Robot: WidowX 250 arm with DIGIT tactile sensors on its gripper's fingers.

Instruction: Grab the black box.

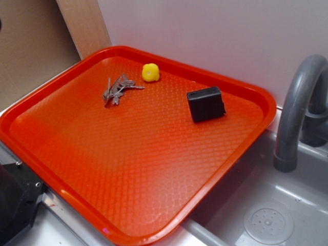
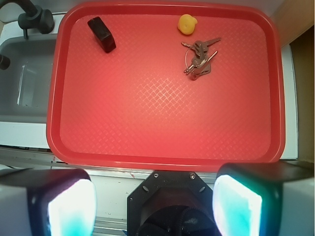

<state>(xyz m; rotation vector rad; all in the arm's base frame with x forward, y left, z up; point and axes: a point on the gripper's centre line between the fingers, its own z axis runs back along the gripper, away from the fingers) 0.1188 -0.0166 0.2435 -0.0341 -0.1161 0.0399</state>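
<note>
Black box near tray far corner by the faucet; gripper fingers spread wide, empty, off the tray's near edge.

Red tray (textured): black box, keys, yellow ball.

Gripper fingertips cropped by wrist frame bottom; faucet top cut off.

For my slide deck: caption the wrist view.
Open jaws hover short of the red tray holding black box, keys, yellow ball.
</note>
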